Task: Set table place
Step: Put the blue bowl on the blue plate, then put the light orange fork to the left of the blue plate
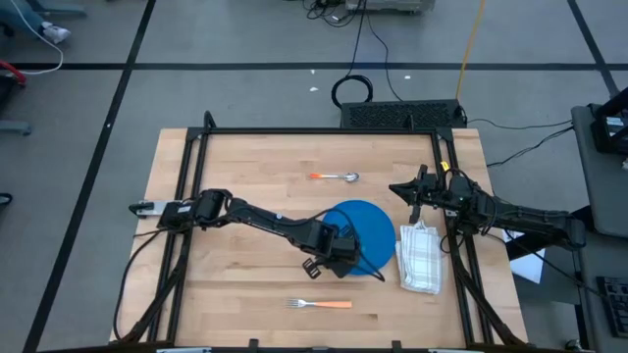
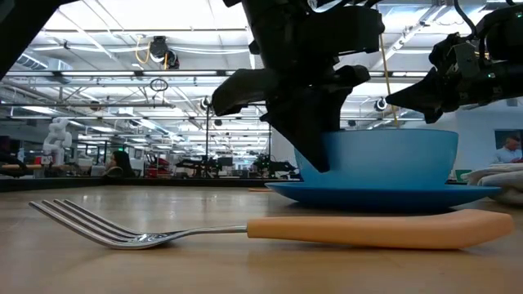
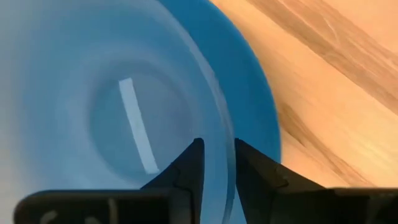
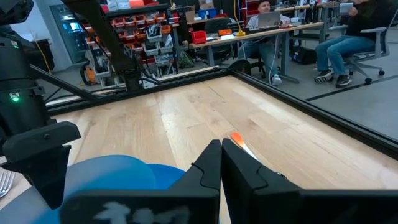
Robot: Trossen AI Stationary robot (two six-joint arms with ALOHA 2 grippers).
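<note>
Robotics lab, parts shelves (image 4: 137, 28), desks (image 4: 280, 34)

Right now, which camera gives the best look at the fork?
The low view: the fork lies right in front, tines and orange handle clear. The high view shows it small near the table's front edge. The left wrist view misses it; the right wrist view catches only tines at its edge.

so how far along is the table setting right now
Partly done. The blue plate is on the table with the blue bowl on it, and the folded cloth lies beside the plate. In hand: the left gripper has its fingers astride the bowl's rim. Left: the fork and spoon lie apart from the plate. The right gripper hovers shut near the cloth.
</note>
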